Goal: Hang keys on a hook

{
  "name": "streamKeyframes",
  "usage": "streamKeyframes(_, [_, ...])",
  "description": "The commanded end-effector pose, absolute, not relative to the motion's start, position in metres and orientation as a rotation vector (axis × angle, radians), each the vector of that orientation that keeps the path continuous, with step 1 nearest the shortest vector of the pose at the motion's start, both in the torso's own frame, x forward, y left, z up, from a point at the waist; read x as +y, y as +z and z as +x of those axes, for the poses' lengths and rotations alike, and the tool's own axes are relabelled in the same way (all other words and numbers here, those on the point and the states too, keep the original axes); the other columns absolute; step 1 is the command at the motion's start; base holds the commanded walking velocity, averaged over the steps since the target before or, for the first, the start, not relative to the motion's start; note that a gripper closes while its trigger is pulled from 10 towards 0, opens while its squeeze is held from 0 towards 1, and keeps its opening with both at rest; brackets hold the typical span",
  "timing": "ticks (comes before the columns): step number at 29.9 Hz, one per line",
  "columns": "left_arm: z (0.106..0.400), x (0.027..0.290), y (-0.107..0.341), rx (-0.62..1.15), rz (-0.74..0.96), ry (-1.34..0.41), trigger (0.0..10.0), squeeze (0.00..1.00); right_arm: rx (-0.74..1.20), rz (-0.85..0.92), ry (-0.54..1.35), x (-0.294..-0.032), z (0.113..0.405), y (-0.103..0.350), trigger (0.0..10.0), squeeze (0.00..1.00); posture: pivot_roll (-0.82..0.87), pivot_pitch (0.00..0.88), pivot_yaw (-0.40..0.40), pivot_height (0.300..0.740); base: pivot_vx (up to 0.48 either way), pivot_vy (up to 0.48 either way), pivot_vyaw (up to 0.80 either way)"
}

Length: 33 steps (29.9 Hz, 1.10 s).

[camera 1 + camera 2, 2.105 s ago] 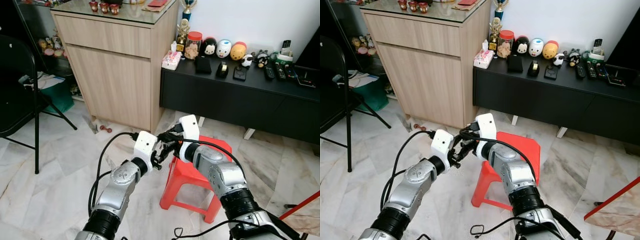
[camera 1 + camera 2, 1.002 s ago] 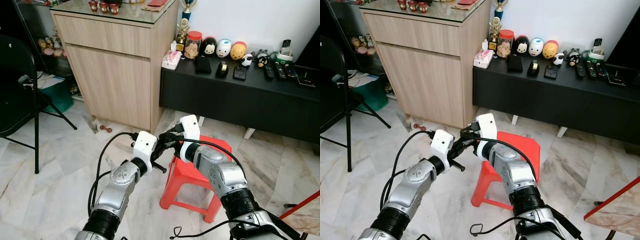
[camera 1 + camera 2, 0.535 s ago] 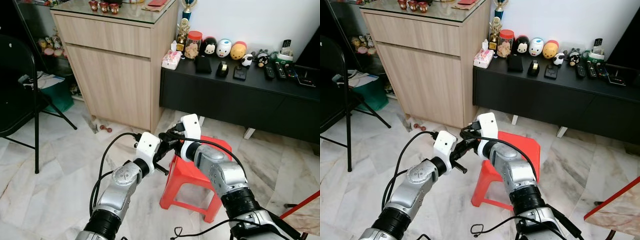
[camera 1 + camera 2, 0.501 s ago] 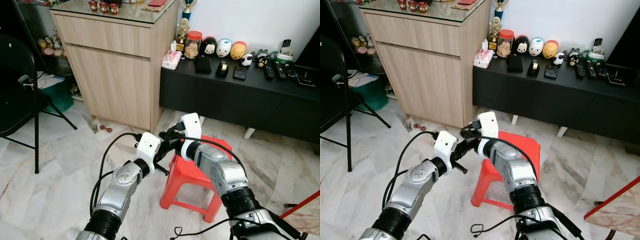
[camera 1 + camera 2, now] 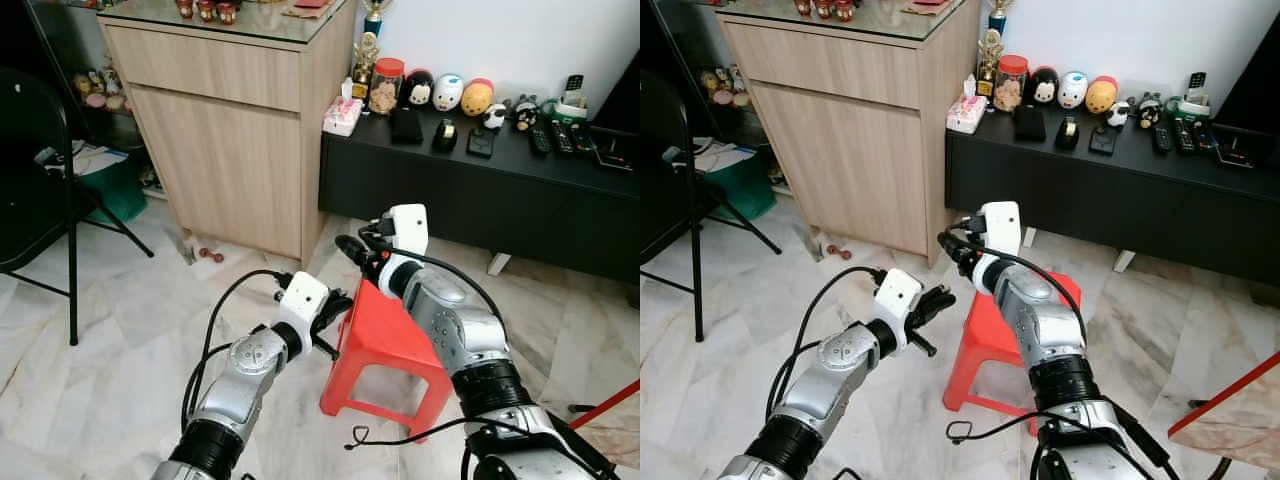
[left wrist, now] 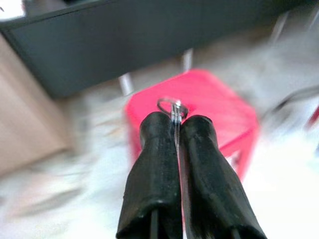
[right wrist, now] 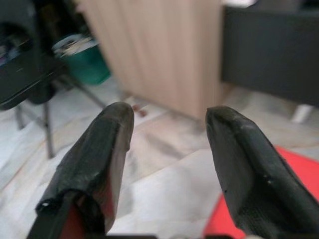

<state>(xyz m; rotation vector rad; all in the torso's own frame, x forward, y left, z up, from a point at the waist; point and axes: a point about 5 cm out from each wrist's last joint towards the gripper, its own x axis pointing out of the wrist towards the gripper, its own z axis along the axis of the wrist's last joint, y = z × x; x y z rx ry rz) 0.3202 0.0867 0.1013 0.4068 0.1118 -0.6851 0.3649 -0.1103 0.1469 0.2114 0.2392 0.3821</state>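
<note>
My left gripper (image 5: 337, 301) hangs just left of the red plastic stool (image 5: 388, 338), high over the marble floor. In the left wrist view its black fingers (image 6: 154, 149) are pressed shut on the keys (image 6: 173, 106); a thin metal key and its ring stick out past the tips. My right gripper (image 5: 349, 247) is raised above and behind the stool's near corner, apart from the left one. In the right wrist view its two fingers (image 7: 107, 144) stand wide open with nothing between them.
A tall wooden cabinet (image 5: 230, 130) stands ahead on the left. A low black console (image 5: 480, 190) with toys and remotes runs along the wall on the right. A black folding chair (image 5: 40, 170) is at far left. A loose black cable (image 5: 370, 437) hangs from my right arm by the stool.
The two grippers were together over the stool; now the right one has opened and lifted up and to the right. The left has sunk slightly, still shut on the keys.
</note>
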Motion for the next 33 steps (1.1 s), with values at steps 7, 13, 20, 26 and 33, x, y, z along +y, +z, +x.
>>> streamKeyframes(7, [0.333, 0.182, 0.099, 0.294, 0.968, -0.474, 10.0, 0.00, 0.244, 0.064, 0.104, -0.192, 0.366, 0.138, 10.0, 0.00, 0.14, 0.076, -0.042, 0.740, 0.000, 0.000, 0.00])
streamKeyframes(13, [0.307, 0.232, 0.074, 0.462, 0.936, -0.386, 10.0, 0.00, 0.325, 0.027, -0.001, -0.225, 0.352, 0.113, 10.0, 0.00, 0.15, 0.084, -0.029, 0.740, 0.000, 0.000, 0.00])
streamKeyframes(20, [0.295, 0.221, 0.072, 0.424, 0.622, -0.308, 10.0, 0.00, 0.490, 0.013, -0.171, -0.256, 0.321, 0.057, 10.0, 0.00, 0.16, 0.084, -0.035, 0.740, 0.000, 0.000, 0.00])
streamKeyframes(26, [0.297, 0.189, 0.075, 0.351, 0.250, -0.274, 10.0, 0.00, 0.817, 0.031, -0.221, -0.253, 0.250, -0.027, 10.0, 0.00, 0.15, 0.085, -0.049, 0.740, 0.000, 0.000, 0.00])
streamKeyframes(33, [0.281, 0.238, 0.045, 0.456, 0.202, -0.059, 10.0, 0.00, 0.970, 0.066, -0.259, -0.252, 0.195, -0.065, 10.0, 0.00, 0.15, 0.089, -0.037, 0.740, 0.000, 0.000, 0.00])
